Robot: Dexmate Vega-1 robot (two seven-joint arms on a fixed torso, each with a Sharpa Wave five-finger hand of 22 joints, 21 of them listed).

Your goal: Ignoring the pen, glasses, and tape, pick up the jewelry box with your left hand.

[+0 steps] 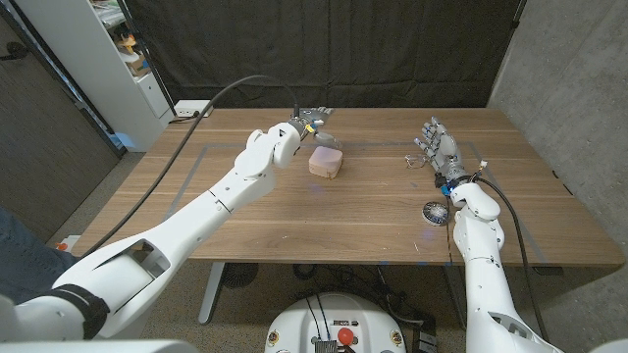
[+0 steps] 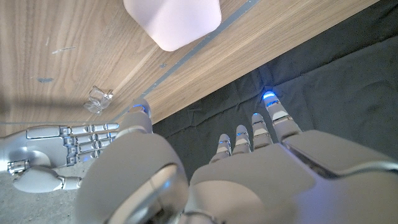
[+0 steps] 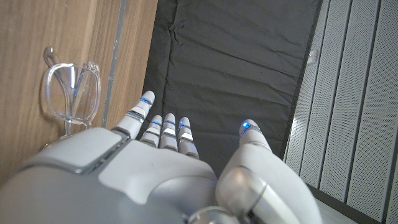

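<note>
Pale pink, rounded jewelry box (image 1: 326,162) sitting on the wooden table (image 1: 294,226), just in front of the left hand (image 1: 312,121) hovering with fingers spread, holding nothing; farther right, clear-framed glasses (image 3: 69,93) lying beside the right hand (image 1: 439,147), fingers extended and slightly apart.

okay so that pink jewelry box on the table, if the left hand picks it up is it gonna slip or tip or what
The jewelry box looks smooth with rounded corners, so it may slip unless the left robot hand wraps its sides. It sits low and squat on the table, so tipping seems unlikely. It appears rigid and probably light for its size.
</note>
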